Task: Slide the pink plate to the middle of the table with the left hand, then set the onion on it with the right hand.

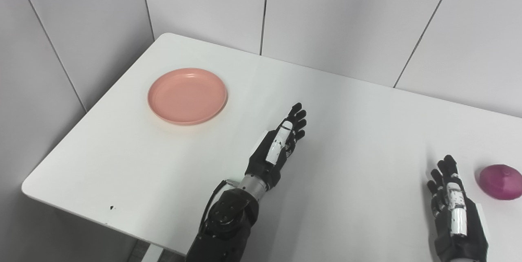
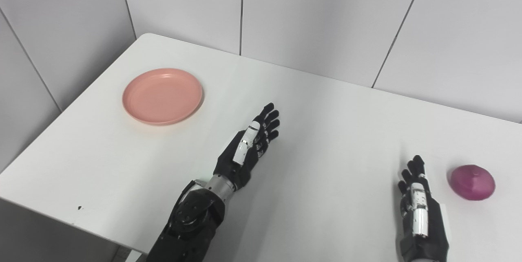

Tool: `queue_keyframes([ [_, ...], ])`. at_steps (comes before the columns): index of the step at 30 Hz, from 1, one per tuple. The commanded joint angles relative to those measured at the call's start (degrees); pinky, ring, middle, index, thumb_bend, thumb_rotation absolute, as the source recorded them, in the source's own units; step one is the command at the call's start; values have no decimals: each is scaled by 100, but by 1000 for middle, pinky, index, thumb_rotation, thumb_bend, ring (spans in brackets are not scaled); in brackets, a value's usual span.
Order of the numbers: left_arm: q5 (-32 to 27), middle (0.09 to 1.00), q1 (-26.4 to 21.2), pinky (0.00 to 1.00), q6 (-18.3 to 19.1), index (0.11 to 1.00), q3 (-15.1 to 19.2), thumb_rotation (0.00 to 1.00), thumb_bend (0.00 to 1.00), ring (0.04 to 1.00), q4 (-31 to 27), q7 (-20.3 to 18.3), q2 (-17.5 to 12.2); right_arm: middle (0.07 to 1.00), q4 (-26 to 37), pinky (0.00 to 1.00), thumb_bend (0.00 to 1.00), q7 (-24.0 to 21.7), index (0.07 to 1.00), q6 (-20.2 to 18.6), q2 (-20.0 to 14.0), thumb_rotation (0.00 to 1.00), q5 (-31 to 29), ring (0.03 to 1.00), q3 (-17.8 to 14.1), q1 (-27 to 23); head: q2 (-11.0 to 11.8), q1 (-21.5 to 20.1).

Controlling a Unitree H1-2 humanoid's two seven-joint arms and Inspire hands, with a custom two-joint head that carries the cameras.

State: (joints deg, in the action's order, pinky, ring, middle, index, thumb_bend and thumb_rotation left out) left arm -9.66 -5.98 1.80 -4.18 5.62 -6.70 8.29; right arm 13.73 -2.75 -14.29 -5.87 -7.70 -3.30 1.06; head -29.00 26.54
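Observation:
The pink plate (image 1: 187, 95) lies flat and empty on the white table (image 1: 338, 139), toward its far left corner. My left hand (image 1: 278, 144) rests on the table's middle, to the right of the plate and apart from it, fingers straight and open, holding nothing. A purple onion (image 1: 500, 181) rests on the table at the right edge of the view. Just left of the onion, my right hand (image 1: 453, 207) stays low near the front, open, not touching it.
Grey wall panels (image 1: 326, 13) close off the table's far and left sides. The table's left front corner (image 1: 30, 186) and front edge show at lower left, with a small dark speck (image 1: 111, 208) near the edge.

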Motion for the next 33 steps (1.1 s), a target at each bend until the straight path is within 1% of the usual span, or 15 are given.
queue_keyframes([
  [1, 52, 1000, 176, 1000, 139, 1000, 22, 1000, 409, 1000, 249, 50, -52, 1000, 275, 1000, 59, 29, 1000, -41, 34, 1000, 16, 1000, -7, -80, 6, -12],
  [4, 58, 1000, 173, 1000, 167, 1000, 27, 1000, 406, 1000, 195, 54, -71, 1000, 308, 1000, 63, 42, 1000, -80, 46, 1000, 38, 1000, 2, -82, 15, -13],
  [9, 21, 1000, 162, 1000, 194, 1000, 51, 1000, 418, 1000, 96, 39, -102, 1000, 450, 1000, 36, 131, 1000, -249, 120, 1000, 131, 1000, 32, -89, 46, 14],
  [12, 24, 1000, 139, 1000, 159, 1000, 56, 1000, 422, 1000, 53, 6, -159, 1000, 471, 1000, 1, 103, 1000, -264, 140, 1000, 121, 1000, 36, -94, 58, 18],
  [15, 76, 1000, 129, 1000, 193, 1000, 45, 1000, 421, 1000, -50, 11, -229, 1000, 516, 1000, 0, 119, 1000, -330, 167, 1000, 139, 1000, 49, -87, 73, -3],
  [22, 118, 1000, 117, 1000, 322, 1000, 38, 1000, 447, 1000, -346, 51, -366, 1000, 522, 1000, 0, 139, 1000, -294, 243, 1000, 127, 1000, 57, -101, 99, -33],
  [27, 123, 1000, 75, 1000, 372, 1000, 118, 1000, 451, 1000, -545, 102, -416, 1000, 644, 1000, 0, 165, 1000, -436, 293, 1000, 140, 1000, 63, -97, 104, -33],
  [30, 97, 1000, 34, 1000, 441, 1000, 178, 1000, 462, 1000, -644, 79, -453, 1000, 609, 1000, 0, 120, 1000, -351, 291, 1000, 94, 1000, 51, -101, 119, -9],
  [33, 84, 1000, -22, 1000, 430, 1000, 245, 1000, 454, 1000, -736, 57, -507, 1000, 629, 1000, 0, 135, 1000, -404, 292, 1000, 117, 1000, 53, -105, 128, -14],
])
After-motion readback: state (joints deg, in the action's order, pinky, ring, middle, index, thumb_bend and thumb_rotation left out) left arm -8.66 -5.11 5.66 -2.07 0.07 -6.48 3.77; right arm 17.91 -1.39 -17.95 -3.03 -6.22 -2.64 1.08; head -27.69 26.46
